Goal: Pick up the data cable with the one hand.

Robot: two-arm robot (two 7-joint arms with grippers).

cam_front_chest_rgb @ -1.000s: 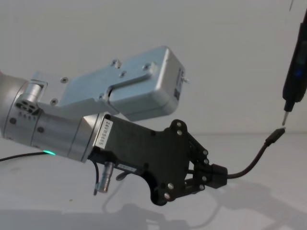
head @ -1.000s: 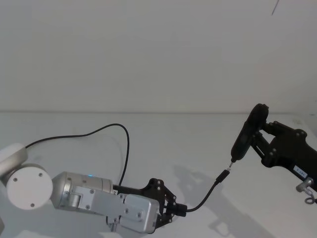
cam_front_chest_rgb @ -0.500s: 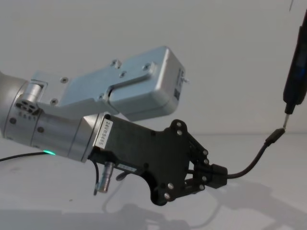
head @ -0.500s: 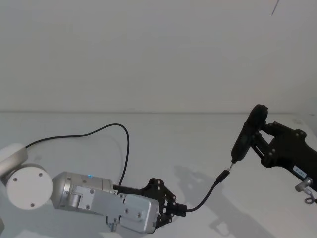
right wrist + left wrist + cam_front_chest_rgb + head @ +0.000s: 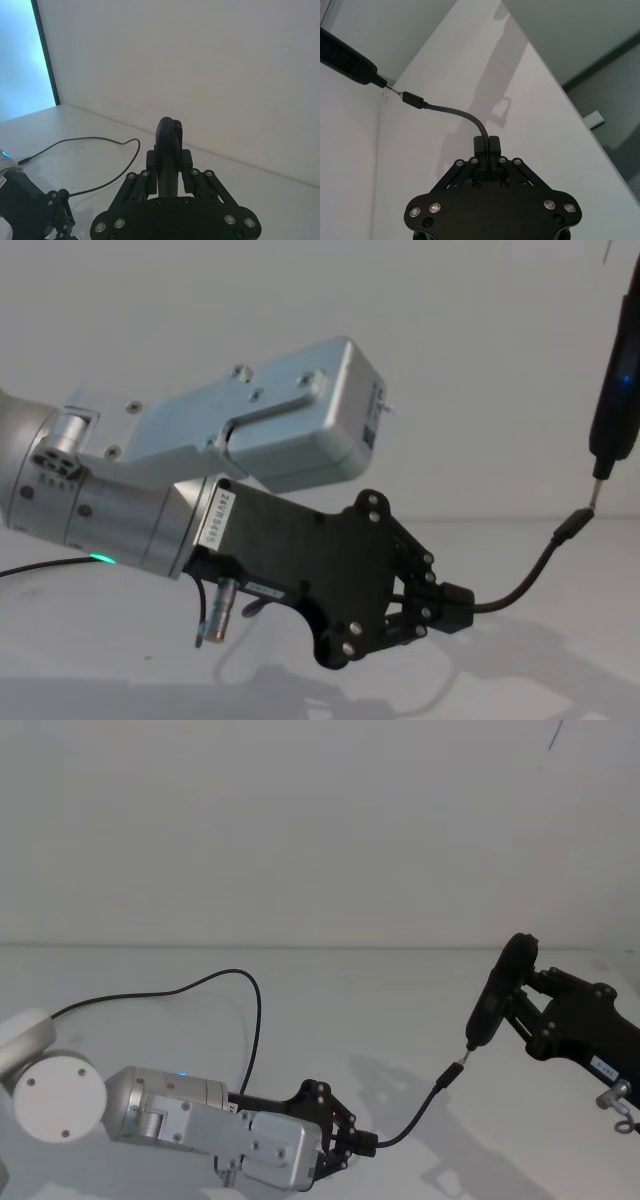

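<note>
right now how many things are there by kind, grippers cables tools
grippers: 2, the left gripper shut on the cable, the right gripper shut on the pen tool
cables: 1, the black cable
tools: 1, the pen tool, its tip at the cable's plug
total: 4

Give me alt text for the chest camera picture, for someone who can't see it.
The left gripper, black on a silver wrist lit green, is shut on the data cable above a white table. The cable curves up to its plug, which meets the tip of a black pen-like tool at the right edge.
</note>
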